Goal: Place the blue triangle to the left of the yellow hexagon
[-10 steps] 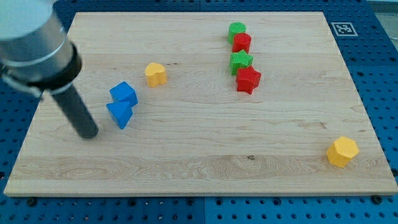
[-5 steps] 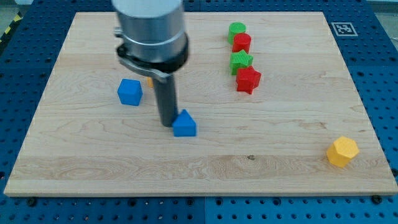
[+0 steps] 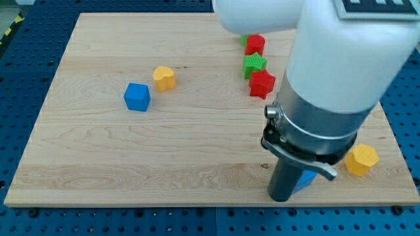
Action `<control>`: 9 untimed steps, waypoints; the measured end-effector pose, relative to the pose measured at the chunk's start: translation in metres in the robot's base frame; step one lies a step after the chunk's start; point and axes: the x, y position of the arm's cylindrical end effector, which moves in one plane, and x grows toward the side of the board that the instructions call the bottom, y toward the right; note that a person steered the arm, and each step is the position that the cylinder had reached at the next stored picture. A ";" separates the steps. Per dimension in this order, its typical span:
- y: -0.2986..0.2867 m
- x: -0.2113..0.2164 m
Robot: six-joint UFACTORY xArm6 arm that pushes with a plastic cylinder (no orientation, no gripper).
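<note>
My tip at lower right, touching blue triangle, largely hidden, yellow hexagon near on right, no gripper fitted.

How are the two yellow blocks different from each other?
The yellow hexagon sits near the view's right bottom edge, close to the arm; the other yellow block sits up on the view's left, beside the blue cube. The hexagon looks bigger and has clear flat sides; the other looks rounder. Both are yellow.

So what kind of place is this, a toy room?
More likely a robot lab bench: a wooden board lies on a blue pegboard table, and a printed marker tag shows on the robot arm.
</note>
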 end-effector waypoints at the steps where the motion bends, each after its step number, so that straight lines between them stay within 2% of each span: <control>1: 0.010 0.000; 3: 0.049 -0.009; 5: 0.119 -0.010; 6: 0.130 -0.010; 7: 0.110 -0.003; 9: 0.024 -0.003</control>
